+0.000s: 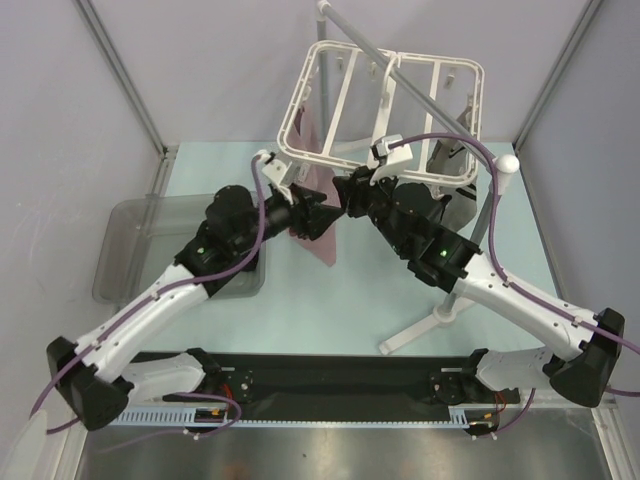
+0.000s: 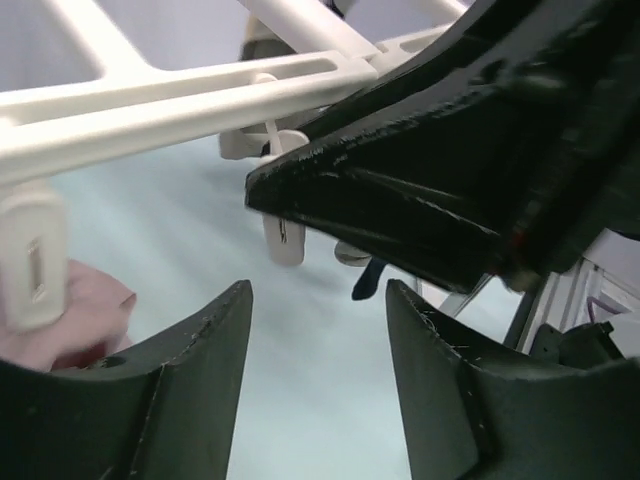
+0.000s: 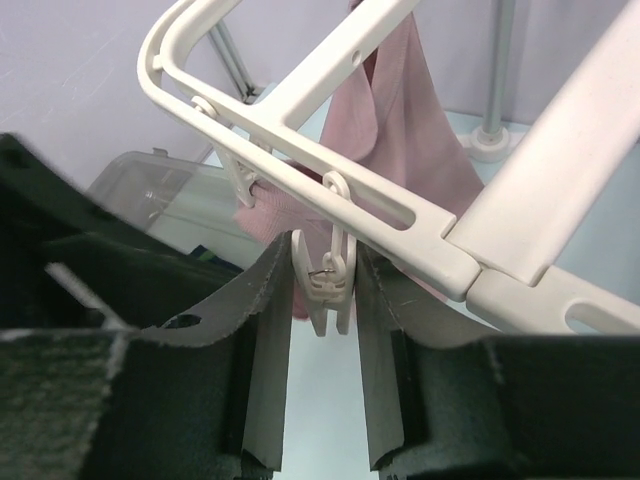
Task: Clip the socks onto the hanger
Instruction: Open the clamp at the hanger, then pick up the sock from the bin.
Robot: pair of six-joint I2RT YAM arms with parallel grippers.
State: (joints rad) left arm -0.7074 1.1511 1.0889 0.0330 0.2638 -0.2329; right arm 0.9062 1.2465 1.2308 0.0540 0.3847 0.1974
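— Where's the hanger [image 3: 540, 170]?
— Over the far edge of the surface [image 1: 330, 300], slung on a grey pole [image 1: 420, 92], with a pink cloth [image 3: 410, 130] hanging from it
— And the right tool [image 3: 322, 260]?
— Pinching a white clip [image 3: 325, 285] that dangles from the hanger's near bar
— The left tool [image 2: 318, 290]?
— Spread, nothing between its fingers, just under that same bar. A clear tray [image 1: 130, 240] sits by the left edge
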